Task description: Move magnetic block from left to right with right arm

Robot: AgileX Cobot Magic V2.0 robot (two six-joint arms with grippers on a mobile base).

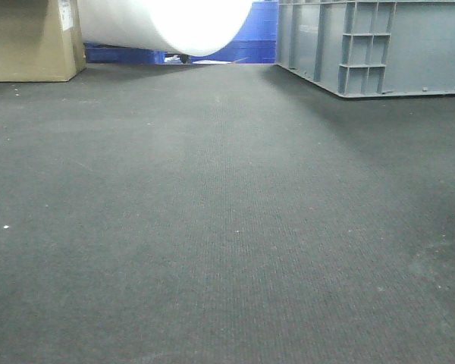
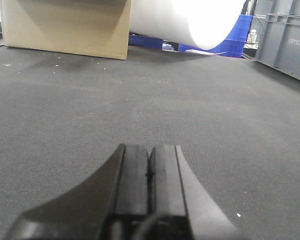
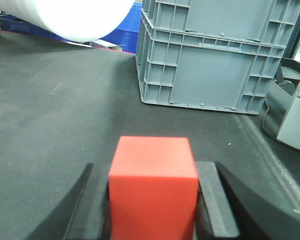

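On the right wrist view, my right claw (image 3: pixel 155 210) grips the red magnetic block (image 3: pixel 153 185) between both fingers, dark mat (image 3: pixel 50 125) below, grey crate (image 3: pixel 210 65) ahead. My left claw (image 2: pixel 149 172) sits with fingers pressed together, low over the mat.

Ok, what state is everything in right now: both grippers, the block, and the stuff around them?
red block: clamped between the right jaws.
right gripper: jaws shut on the red block.
left gripper: jaws shut, nothing between them.
grey crates: stacked one on another.
white roll: lying on its side.
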